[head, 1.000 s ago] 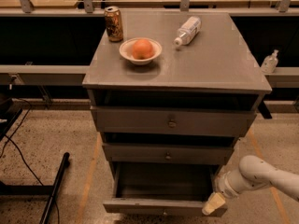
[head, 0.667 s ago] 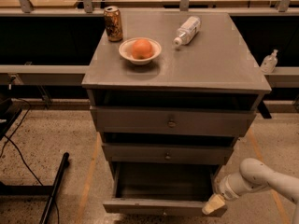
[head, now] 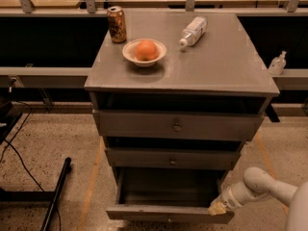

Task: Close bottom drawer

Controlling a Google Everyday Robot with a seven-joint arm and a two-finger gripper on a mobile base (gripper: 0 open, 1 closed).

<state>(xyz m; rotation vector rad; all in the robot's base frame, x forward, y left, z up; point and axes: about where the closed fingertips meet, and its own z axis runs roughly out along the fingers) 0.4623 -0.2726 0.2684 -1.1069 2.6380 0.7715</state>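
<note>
The bottom drawer [head: 168, 211] of the grey cabinet stands pulled out, its dark inside open to view and its low front near the lower edge of the camera view. The middle drawer [head: 171, 159] and the top drawer [head: 176, 126] above it are pushed in. My gripper [head: 217, 208] comes in from the lower right on a white arm [head: 262, 184] and rests against the right end of the bottom drawer's front.
On the cabinet top [head: 226, 66] stand a can [head: 117, 24], a white bowl [head: 144, 53] with an orange fruit, and a lying plastic bottle [head: 194, 31]. A black pole [head: 57, 192] and cables lie on the floor at left. A bench runs behind the cabinet.
The arm and gripper have shifted very slightly along the drawer's right front corner. The drawer looks equally far out.
</note>
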